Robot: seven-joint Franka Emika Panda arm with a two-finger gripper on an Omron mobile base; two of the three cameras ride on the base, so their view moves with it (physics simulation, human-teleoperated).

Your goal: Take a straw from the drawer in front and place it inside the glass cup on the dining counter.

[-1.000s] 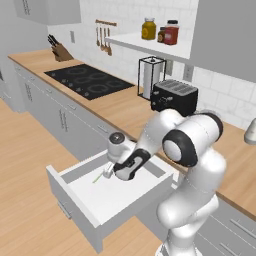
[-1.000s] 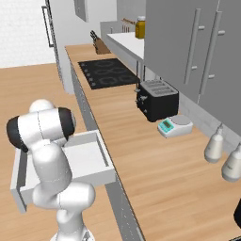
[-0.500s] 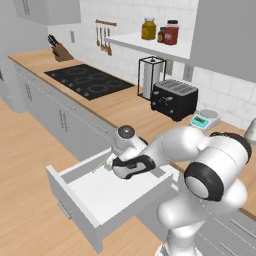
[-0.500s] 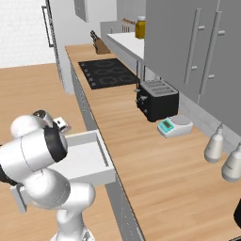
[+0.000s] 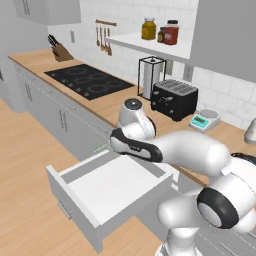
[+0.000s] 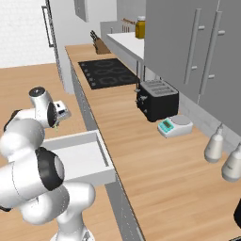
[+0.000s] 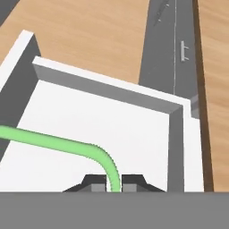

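While the drawer [image 5: 107, 187] stands pulled out from the wall table's [image 5: 112, 107] front edge, its white floor lies bare between four low walls. One green straw [image 7: 62, 147] is held above it: the hand view shows the jaws closed on the stem just below the bend, the long end running off the left edge. In the left base view a green sliver [image 5: 101, 148] shows beside the drawer's rear corner. In the right base view the gripper [image 6: 60, 113] hangs over the drawer's far edge.
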